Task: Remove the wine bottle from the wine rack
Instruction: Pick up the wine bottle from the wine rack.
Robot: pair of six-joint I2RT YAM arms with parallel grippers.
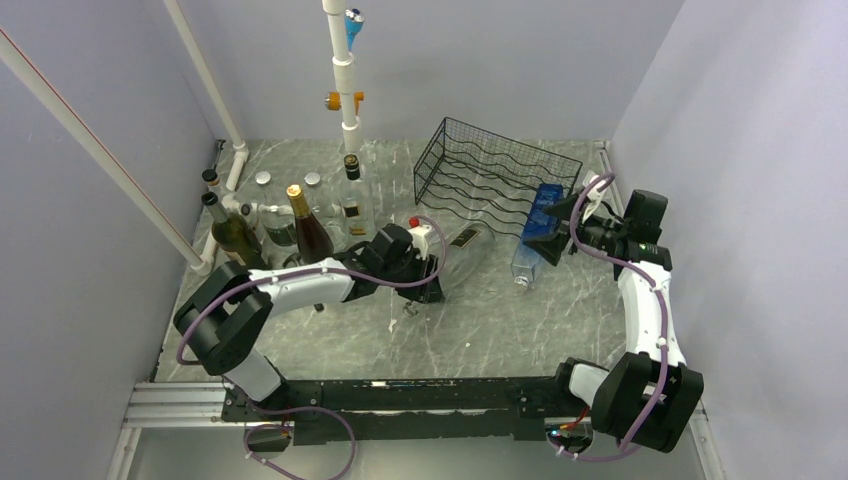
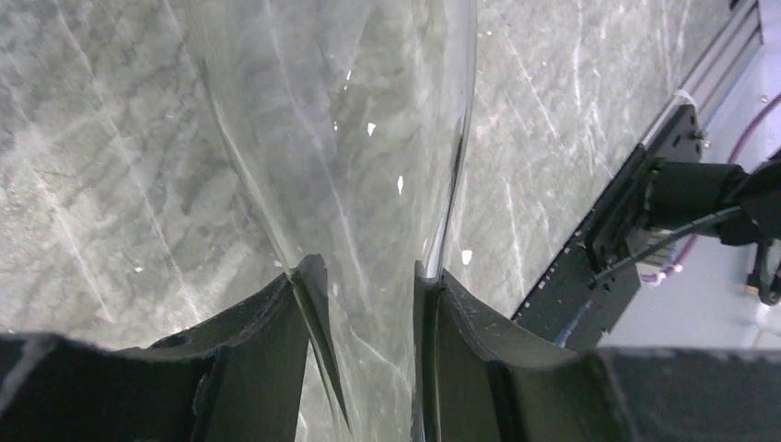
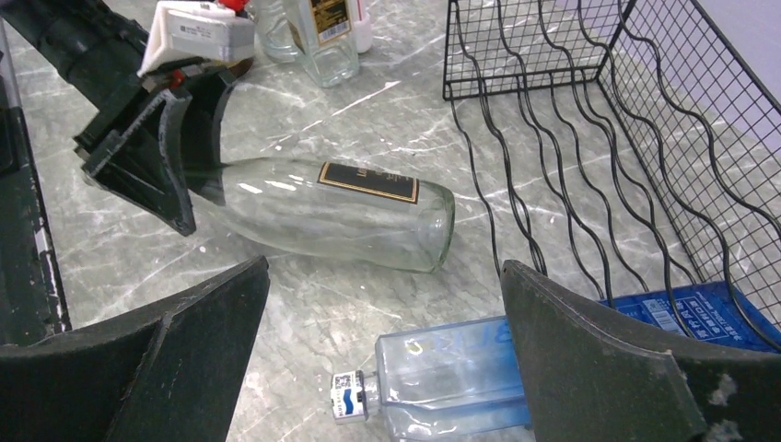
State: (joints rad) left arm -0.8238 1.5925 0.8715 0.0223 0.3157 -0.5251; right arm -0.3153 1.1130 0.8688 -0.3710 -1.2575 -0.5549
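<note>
Clamps left gripper [image 2: 364, 276] on clear wine bottle [image 3: 350, 216] lying just beside wine rack [image 1: 500, 175]; holds right gripper [image 3: 385, 267] wide apart.

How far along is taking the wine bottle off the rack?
Done: the clear bottle lies on the table, off the wine rack. In hand: the left gripper clamps its neck. Left: letting go; the blue-labelled bottle lies partly in the rack, under the open right gripper.

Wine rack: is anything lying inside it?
The rack's wavy rows look empty except at the right end. A blue-labelled bottle lies partly inside there.
</note>
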